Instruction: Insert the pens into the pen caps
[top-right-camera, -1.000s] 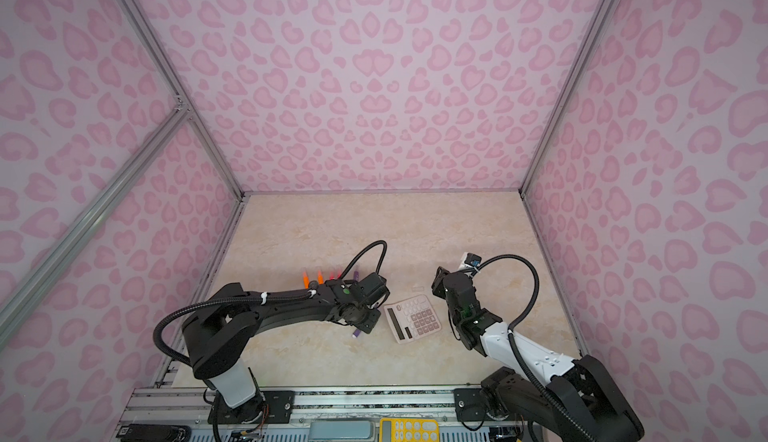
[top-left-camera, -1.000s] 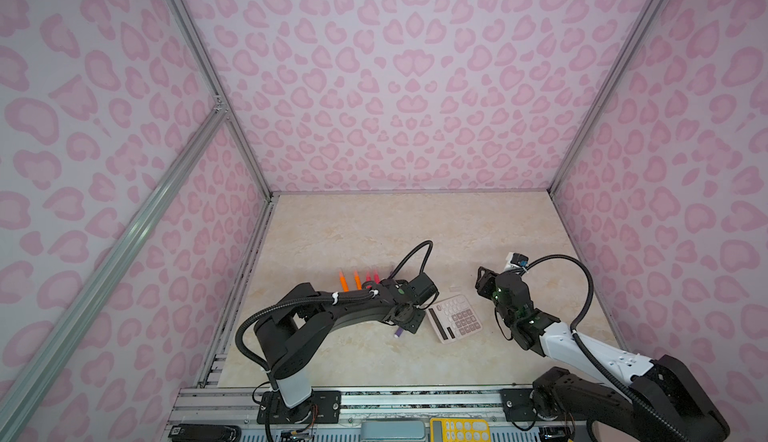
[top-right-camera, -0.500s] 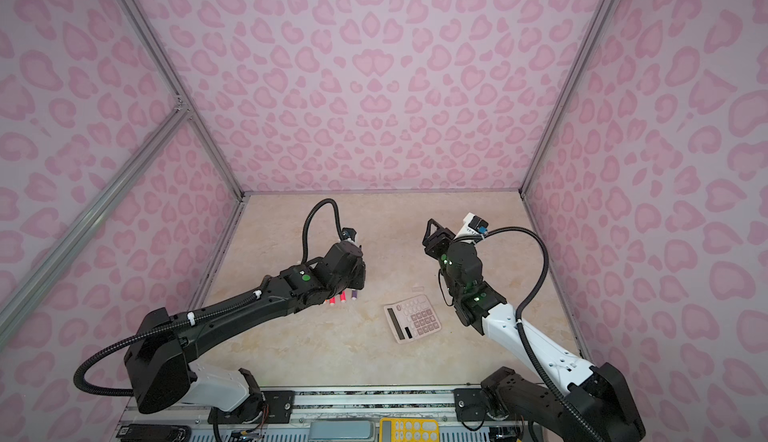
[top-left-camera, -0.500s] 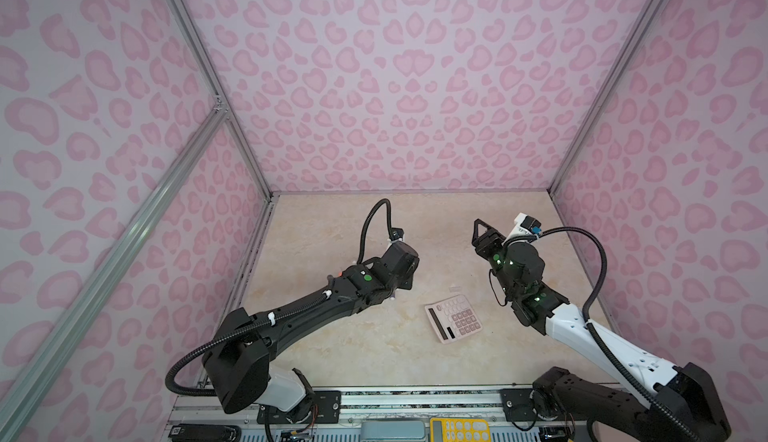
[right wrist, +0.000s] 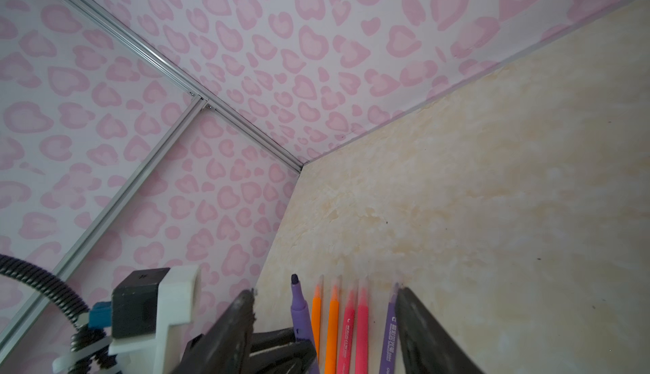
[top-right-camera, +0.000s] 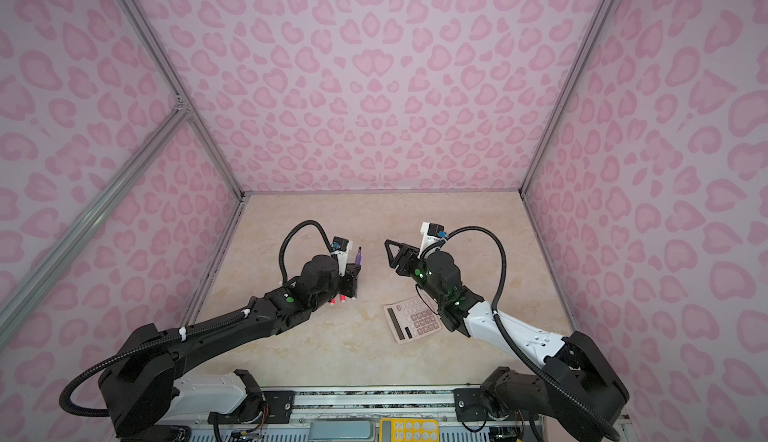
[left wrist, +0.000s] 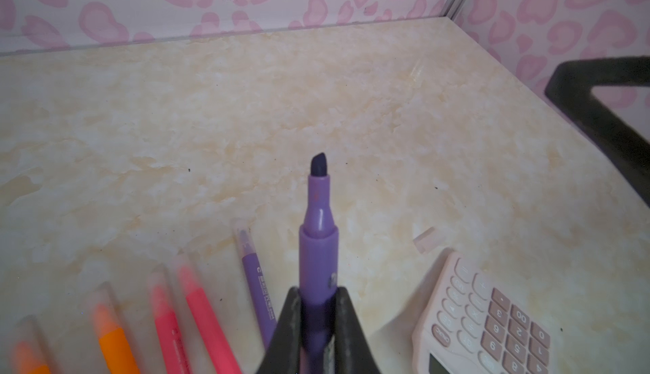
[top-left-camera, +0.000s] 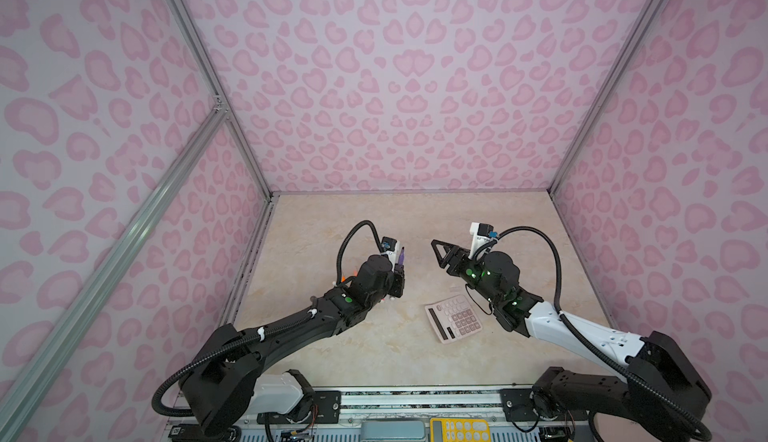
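1. Lying side by side at 7 o'clock of my left gripper [left wrist: 316, 295], five pens [left wrist: 207, 323] sit on the table [top-left-camera: 374, 219]: two orange, two pink-red and a second purple pen [left wrist: 258, 284]. My left arm [top-left-camera: 291, 327] hides most of the row in both top views.
2. Those pens look capped. A clear cap shows on the purple one, and on the orange ones too.
3. My left fingers [left wrist: 288, 319] are clamped tight on the barrel of the held purple pen [left wrist: 316, 249]. It is off the table, its dark tip bare and aimed at 12 o'clock in both top views.
4. A loose clear cap [left wrist: 424, 244] lies alone on the table, just off the calculator's far edge at its 12 o'clock.
5. The pink calculator [top-left-camera: 455, 317] lies flat, keys up, at 5 o'clock of my left gripper.
6. My right gripper [right wrist: 323, 290] is at 3 o'clock of the left one and clear of the table. Its fingers are spread with nothing between them, pointing to about 10 o'clock, apart from the held pen.
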Controlling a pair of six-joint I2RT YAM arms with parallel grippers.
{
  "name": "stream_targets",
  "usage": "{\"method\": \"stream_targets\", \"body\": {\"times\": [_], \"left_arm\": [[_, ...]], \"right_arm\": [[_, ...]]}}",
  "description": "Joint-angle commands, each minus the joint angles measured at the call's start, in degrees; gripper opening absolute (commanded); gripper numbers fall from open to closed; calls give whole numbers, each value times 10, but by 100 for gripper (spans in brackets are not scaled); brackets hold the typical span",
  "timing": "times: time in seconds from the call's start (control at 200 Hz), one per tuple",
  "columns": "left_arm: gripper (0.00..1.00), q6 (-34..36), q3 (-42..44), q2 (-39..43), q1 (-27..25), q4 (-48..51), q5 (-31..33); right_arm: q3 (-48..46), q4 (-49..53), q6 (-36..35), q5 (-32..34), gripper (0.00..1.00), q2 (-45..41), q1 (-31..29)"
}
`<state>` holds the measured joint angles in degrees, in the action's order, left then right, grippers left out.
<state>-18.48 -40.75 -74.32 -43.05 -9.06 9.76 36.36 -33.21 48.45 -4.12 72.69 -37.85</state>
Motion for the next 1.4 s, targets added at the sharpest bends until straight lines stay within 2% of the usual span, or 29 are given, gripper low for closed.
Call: {"method": "stream_targets", "body": {"times": [0.0,0.41,0.555,0.78,1.0,1.12,1.26,1.395], "left_arm": [[3,-6,15,27,13,-57,-63],[3,-8,9,36,13,-47,-103],[3,-5,4,39,13,-45,-125],[3,1,10,51,12,-48,-140],[3,1,6,47,13,-46,-144],[3,1,2,43,12,-41,-145],[3,-1,2,45,13,-36,-141],[4,-2,2,42,13,-41,-153]], "right_arm": [[9,-41,6,-37,64,33,-5],[53,-55,-3,-46,62,102,-64],[65,-61,7,-55,54,125,-66],[83,-61,9,-64,50,156,-68],[93,-60,10,-72,34,166,-70],[93,-56,8,-70,19,166,-70],[97,-50,8,-75,6,165,-71],[92,-56,9,-75,0,166,-70]]}}
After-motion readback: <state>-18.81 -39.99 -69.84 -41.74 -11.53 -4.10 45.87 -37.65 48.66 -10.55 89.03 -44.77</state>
